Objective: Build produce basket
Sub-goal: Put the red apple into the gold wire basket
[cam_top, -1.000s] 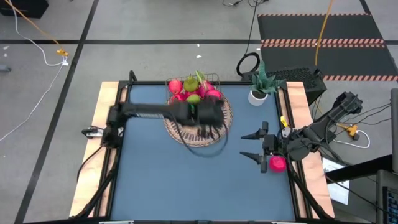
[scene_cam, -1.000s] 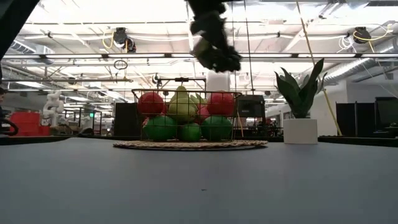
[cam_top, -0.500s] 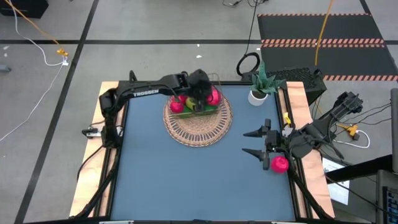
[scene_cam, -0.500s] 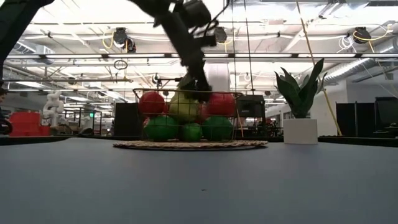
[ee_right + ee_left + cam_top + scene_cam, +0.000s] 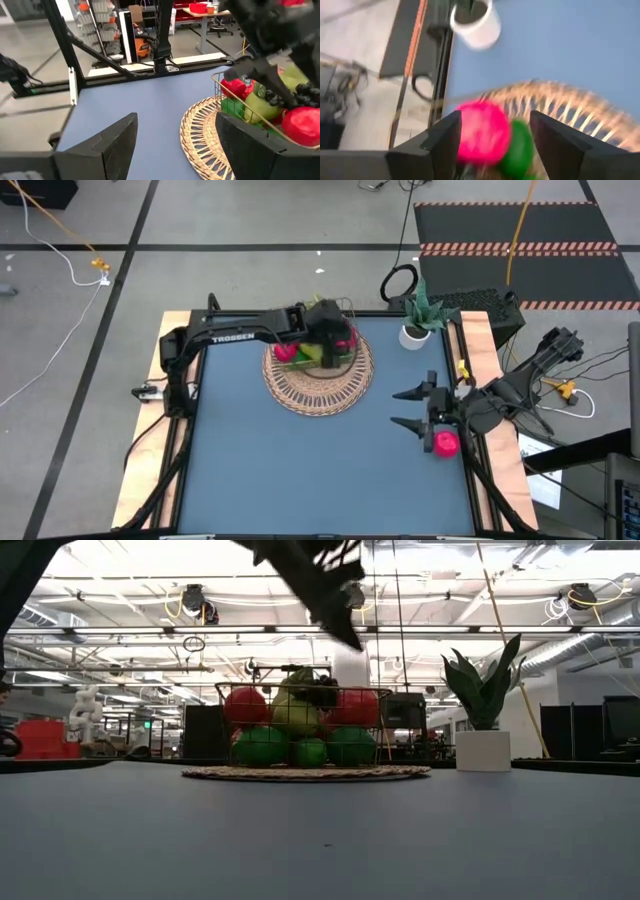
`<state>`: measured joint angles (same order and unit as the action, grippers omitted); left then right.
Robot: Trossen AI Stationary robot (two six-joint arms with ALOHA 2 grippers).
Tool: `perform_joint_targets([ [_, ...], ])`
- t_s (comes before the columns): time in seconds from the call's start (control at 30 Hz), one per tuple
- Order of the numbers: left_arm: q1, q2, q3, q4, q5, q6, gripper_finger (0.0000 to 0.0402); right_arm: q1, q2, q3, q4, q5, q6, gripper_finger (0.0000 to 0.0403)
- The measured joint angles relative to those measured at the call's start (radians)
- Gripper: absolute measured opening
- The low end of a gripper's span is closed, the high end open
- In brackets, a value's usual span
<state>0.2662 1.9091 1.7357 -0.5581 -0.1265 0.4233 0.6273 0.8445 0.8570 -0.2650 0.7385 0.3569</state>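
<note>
The wire basket [image 5: 222, 730] stands on the round wicker mat [image 5: 318, 388] at the table's far side. It is piled with red, green and yellow-green produce [image 5: 300, 725]. A dark bunch of grapes [image 5: 318, 692] lies on top of the pile. My left gripper [image 5: 345, 625] hangs open just above the basket; in the left wrist view a pink fruit [image 5: 482, 132] and a green one show below its fingers. My right gripper [image 5: 400, 408] waits open near the table's right edge, pointing toward the left. A pink fruit [image 5: 446, 443] lies on the table under that arm.
A green plant in a white pot [image 5: 416, 320] stands at the far right corner, close to the mat. Bare blue table top [image 5: 300, 470] stretches across the near half. Black rails run along the table's edges.
My left gripper has swung from over the mat toward the far edge, dipped onto the basket's pile and risen again. The dark grapes it carried now lie on top of the fruits, free of its fingers.
</note>
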Motion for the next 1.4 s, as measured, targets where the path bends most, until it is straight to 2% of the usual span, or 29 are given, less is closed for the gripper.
perform_joint_targets([
  [0.1, -0.050, 0.000, 0.028, 0.083, 0.040, -0.026, 0.0248, 0.000, -0.028, 0.000, -0.003, -0.007, 0.032, 0.0265],
  [0.2, -0.101, 0.000, 0.002, 0.285, 0.139, -0.111, 0.0261, 0.000, -0.067, 0.000, -0.001, -0.007, 0.027, 0.0265],
  [0.3, -0.160, 0.027, -0.055, 0.524, 0.153, -0.157, 0.0276, 0.000, -0.106, 0.000, 0.015, 0.013, -0.054, 0.0265],
  [0.37, -0.199, 0.056, -0.083, 0.615, 0.153, -0.146, 0.0288, 0.000, -0.125, 0.000, 0.014, 0.042, -0.086, 0.0265],
  [0.5, -0.262, 0.164, -0.079, 0.825, 0.153, -0.154, 0.0314, -0.001, -0.149, 0.000, 0.007, 0.052, -0.089, 0.0265],
  [0.67, -0.316, 0.389, 0.002, 1.056, 0.199, -0.226, 0.0361, -0.019, -0.129, 0.000, -0.067, 0.052, -0.024, 0.0265],
  [0.77, -0.342, 0.532, 0.157, 1.091, 0.222, -0.264, 0.0389, -0.033, -0.110, 0.000, -0.145, 0.048, 0.060, 0.0265],
  [0.87, -0.366, 0.673, 0.357, 1.027, 0.224, -0.276, 0.0397, -0.035, -0.090, 0.000, -0.246, 0.025, 0.171, 0.0265],
  [1.03, -0.399, 0.868, 0.611, 0.943, 0.222, -0.276, 0.0393, -0.047, -0.066, 0.000, -0.429, -0.157, 0.365, 0.0265],
  [1.13, -0.406, 0.889, 0.597, 1.077, 0.147, -0.327, 0.0393, -0.061, -0.048, 0.003, -0.501, -0.181, 0.425, 0.0265],
  [1.2, -0.402, 0.904, 0.595, 1.091, 0.081, -0.397, 0.0393, -0.071, -0.027, 0.003, -0.554, -0.176, 0.438, 0.0265],
  [1.3, -0.395, 0.912, 0.592, 1.011, 0.076, -0.453, 0.0393, -0.098, 0.021, 0.006, -0.648, -0.224, 0.462, 0.0265],
  [1.4, -0.399, 0.912, 0.592, 0.895, 0.077, -0.457, 0.0393, -0.121, 0.077, 0.024, -0.788, -0.344, 0.528, 0.0265],
])
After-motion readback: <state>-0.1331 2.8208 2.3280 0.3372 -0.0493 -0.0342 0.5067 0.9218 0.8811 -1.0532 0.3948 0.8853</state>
